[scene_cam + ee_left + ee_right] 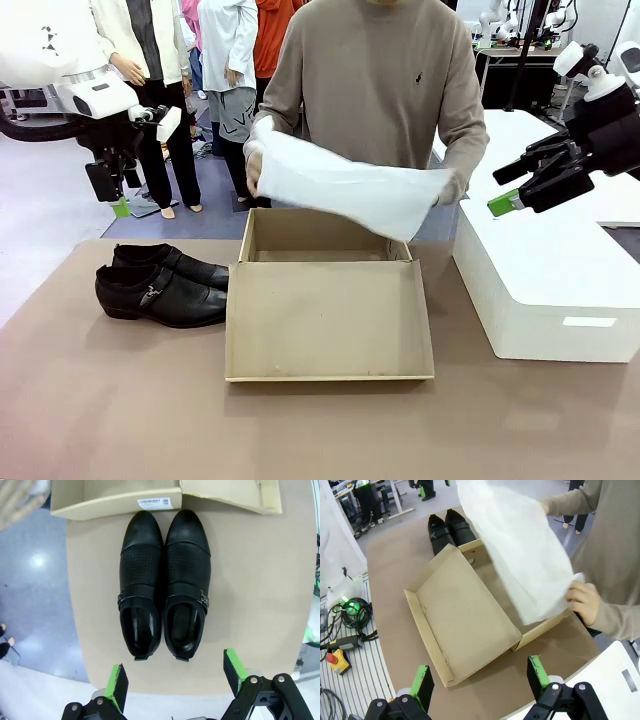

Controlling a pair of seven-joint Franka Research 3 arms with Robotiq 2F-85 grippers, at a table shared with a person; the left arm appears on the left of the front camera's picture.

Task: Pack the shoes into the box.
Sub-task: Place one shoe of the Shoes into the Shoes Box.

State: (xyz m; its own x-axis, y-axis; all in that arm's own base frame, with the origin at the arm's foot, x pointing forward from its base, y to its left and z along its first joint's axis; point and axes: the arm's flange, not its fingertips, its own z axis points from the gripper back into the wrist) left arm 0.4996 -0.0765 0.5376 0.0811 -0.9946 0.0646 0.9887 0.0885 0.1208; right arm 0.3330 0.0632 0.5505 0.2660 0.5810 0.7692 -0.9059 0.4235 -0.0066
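Note:
Two glossy black shoes (160, 285) lie side by side on the table's left, toes toward the box (330, 320). The tan cardboard box sits mid-table with its flap lid folded flat toward me. A person at the far side holds a sheet of white tissue paper (345, 185) in both hands over the box's tray. My left gripper (112, 200) hangs open high above the table's left end; in the left wrist view it (176, 677) looks straight down on the shoes (162, 582). My right gripper (508, 188) is open in the air at the right, with the box (465, 615) and paper (525, 545) to its left.
A larger white rectangular box (550, 280) stands on the table's right side, under my right arm. The person's hand (585, 602) grips the paper near the tan box's far corner. Bare brown tabletop (200, 430) lies in front of the box and shoes.

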